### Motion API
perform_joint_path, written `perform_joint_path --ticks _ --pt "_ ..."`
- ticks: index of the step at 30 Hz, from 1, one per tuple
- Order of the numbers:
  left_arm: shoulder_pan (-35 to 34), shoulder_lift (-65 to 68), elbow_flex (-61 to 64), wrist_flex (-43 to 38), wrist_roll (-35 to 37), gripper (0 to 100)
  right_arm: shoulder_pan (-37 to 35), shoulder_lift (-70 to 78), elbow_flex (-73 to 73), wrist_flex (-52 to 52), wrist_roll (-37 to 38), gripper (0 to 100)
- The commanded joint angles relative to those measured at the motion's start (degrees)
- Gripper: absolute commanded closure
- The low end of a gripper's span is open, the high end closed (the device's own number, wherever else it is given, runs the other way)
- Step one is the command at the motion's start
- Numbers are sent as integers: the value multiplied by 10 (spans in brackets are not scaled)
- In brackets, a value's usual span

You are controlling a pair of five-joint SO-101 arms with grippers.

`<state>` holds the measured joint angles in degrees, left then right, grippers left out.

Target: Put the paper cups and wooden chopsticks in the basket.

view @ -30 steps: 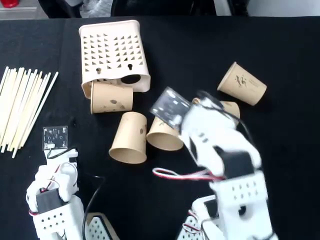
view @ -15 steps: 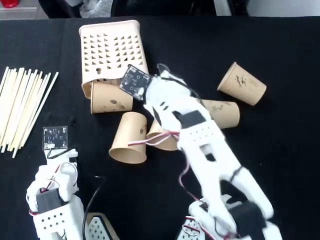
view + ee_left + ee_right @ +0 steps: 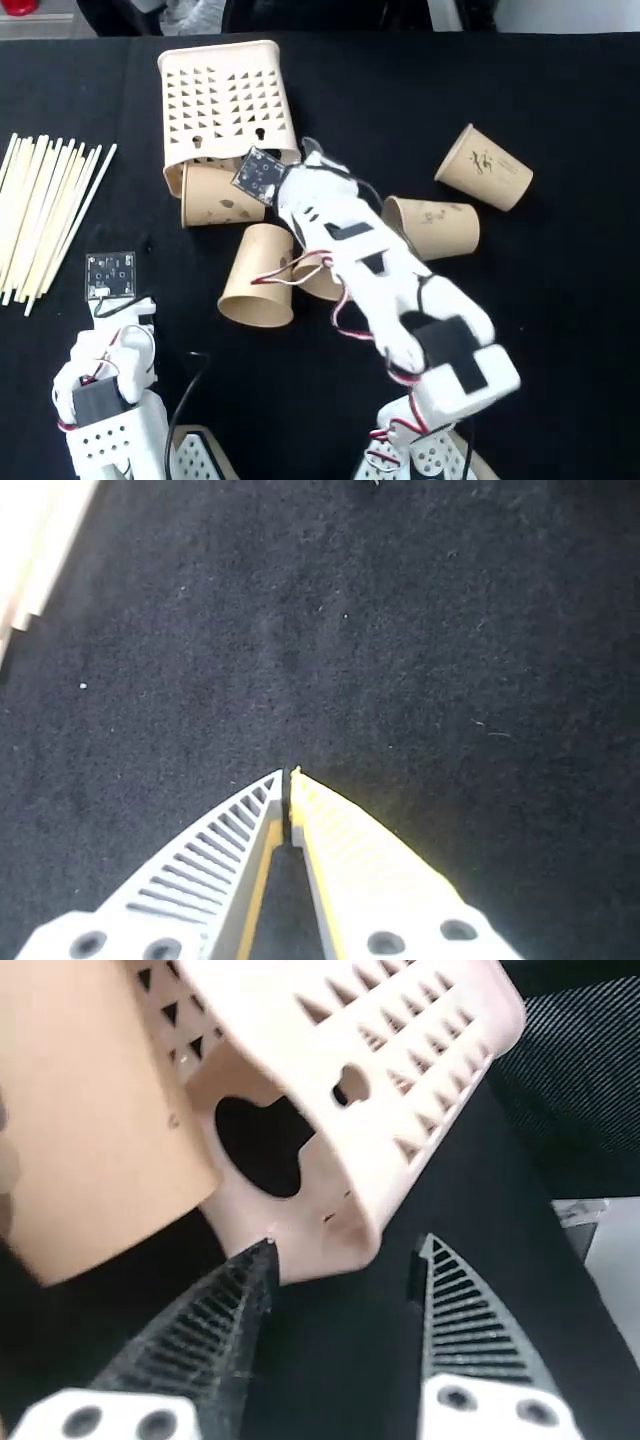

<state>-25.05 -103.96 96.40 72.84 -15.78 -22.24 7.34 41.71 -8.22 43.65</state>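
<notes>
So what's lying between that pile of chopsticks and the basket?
Nothing. In the high view, only bare black table separates the chopsticks from the basket.

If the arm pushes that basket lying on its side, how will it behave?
The basket looks like thin perforated plastic, so it is probably light and easily slid. Its flat wall lies on the table, so it likely won't roll.

No legible text, only small unreadable dark prints on paper cups [image 3: 484,166]
</notes>
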Motion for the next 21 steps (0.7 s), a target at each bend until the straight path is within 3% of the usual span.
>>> perform_joint_path --ticks 1,16,21 --pt "3 -3 10 3 -3 970 -4 12 -48 -25 -3 776" --pt "3 -3 10 3 -3 970 -13 79 -119 -25 -3 777" --pt "3 -3 10 3 -3 970 -17 82 -120 -33 1 886"
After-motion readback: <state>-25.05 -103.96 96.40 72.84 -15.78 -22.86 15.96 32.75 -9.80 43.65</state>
